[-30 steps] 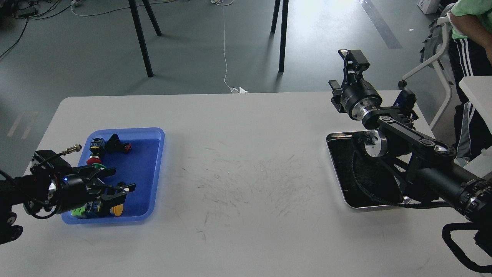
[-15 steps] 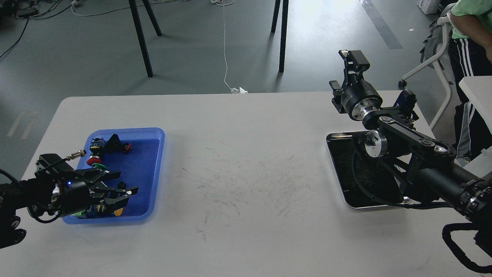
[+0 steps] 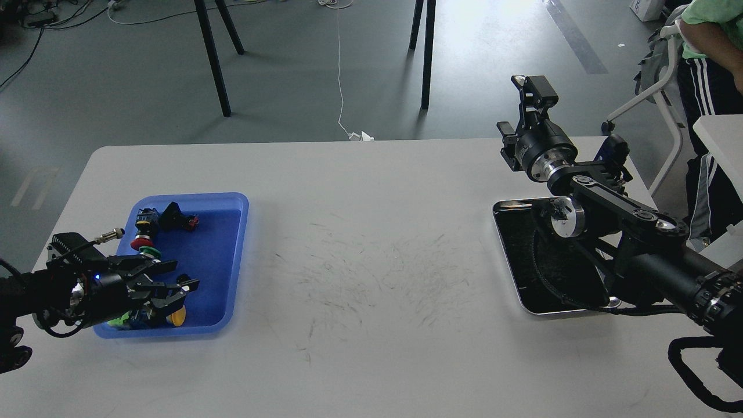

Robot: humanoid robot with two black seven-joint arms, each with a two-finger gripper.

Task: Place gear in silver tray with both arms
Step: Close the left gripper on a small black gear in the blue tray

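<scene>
The silver tray (image 3: 511, 255), shiny-rimmed with a dark inside, lies at the right of the white table. My right arm lies across it, and its gripper (image 3: 534, 88) stands beyond the tray's far edge, dark and end-on. My left gripper (image 3: 177, 277) is low over the near half of the blue tray (image 3: 226, 255), its fingers (image 3: 164, 266) spread open. A small dark piece shows by the fingertips. I cannot tell whether it is the gear or whether it is touched.
The blue tray holds small parts: a black and red piece (image 3: 177, 219), a red button (image 3: 141, 242), a green ring (image 3: 150, 251), a yellow disc (image 3: 177, 316). A person (image 3: 711, 35) and a chair (image 3: 656, 87) are at the far right, and stand legs (image 3: 212, 58) are behind the table.
My left gripper dropped lower over the blue tray, reached slightly right, then drew back a little left. Its fingers stay spread. The right arm has not moved.
</scene>
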